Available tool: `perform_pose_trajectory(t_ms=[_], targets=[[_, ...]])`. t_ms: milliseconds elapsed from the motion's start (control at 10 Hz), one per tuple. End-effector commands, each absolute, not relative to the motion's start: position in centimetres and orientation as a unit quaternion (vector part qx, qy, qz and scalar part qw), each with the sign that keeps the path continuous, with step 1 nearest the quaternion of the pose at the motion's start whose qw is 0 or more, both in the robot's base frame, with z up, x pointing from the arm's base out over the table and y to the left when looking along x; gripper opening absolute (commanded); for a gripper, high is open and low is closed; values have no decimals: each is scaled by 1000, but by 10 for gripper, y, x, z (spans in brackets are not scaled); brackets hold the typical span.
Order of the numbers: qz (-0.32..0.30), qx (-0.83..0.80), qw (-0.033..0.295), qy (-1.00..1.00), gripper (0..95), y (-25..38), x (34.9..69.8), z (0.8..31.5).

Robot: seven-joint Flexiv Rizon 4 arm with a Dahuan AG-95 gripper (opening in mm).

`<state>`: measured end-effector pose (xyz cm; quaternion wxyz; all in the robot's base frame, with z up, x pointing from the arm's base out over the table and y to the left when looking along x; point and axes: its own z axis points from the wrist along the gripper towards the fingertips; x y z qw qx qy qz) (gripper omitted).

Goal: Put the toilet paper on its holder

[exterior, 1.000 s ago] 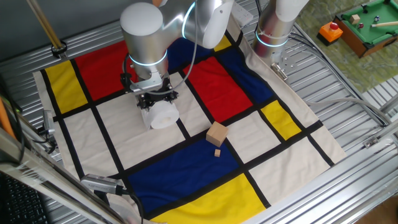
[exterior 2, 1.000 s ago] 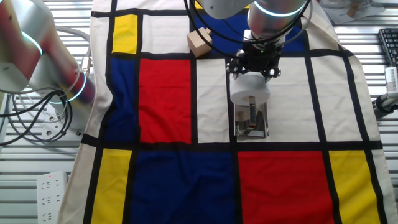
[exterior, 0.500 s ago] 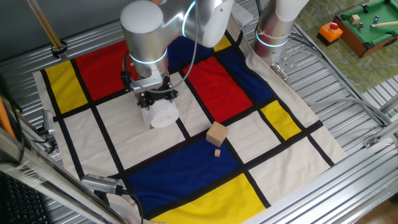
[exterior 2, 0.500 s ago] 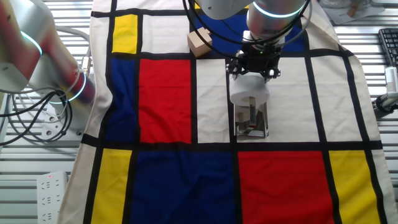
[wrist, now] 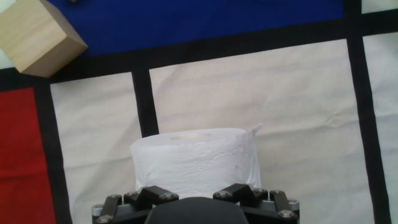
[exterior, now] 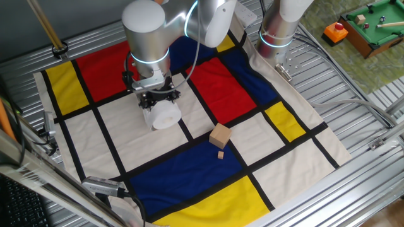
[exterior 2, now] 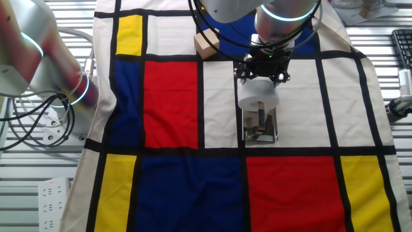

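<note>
Desk w/ colour-block cloth (exterior: 208, 170); arm's hand (exterior 2: 262, 72) directly above toilet paper (exterior 2: 258, 100), can't tell if pinching or spread; roll sits over holder (exterior 2: 260, 133), on a white cloth panel; wooden cube (exterior: 220, 135) nearby, apart.

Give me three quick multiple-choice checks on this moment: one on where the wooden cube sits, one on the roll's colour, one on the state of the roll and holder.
1. Where is the wooden cube?
A. On the holder's base
B. On the cloth, apart from the roll
C. In the gripper

2. What colour is the toilet paper?
A. White
B. Blue
C. Yellow

3. How does the roll stand to the holder?
A. Lying far away from it
B. At the gripper, directly above the holder
C. Under the base plate

Answers: 1 B, the cube sits alone near the blue patch; 2 A, the hand view shows white paper; 3 B, the roll sits at the gripper over the holder.
</note>
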<state>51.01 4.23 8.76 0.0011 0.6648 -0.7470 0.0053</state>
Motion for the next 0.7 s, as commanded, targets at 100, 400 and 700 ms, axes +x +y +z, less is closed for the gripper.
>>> perform_pose_trajectory(t_ms=[100,400,700], targets=[[4,665,1,-747,0,43,511,90],[3,664,1,-748,0,42,510,90],[4,665,0,-747,0,41,510,90]])
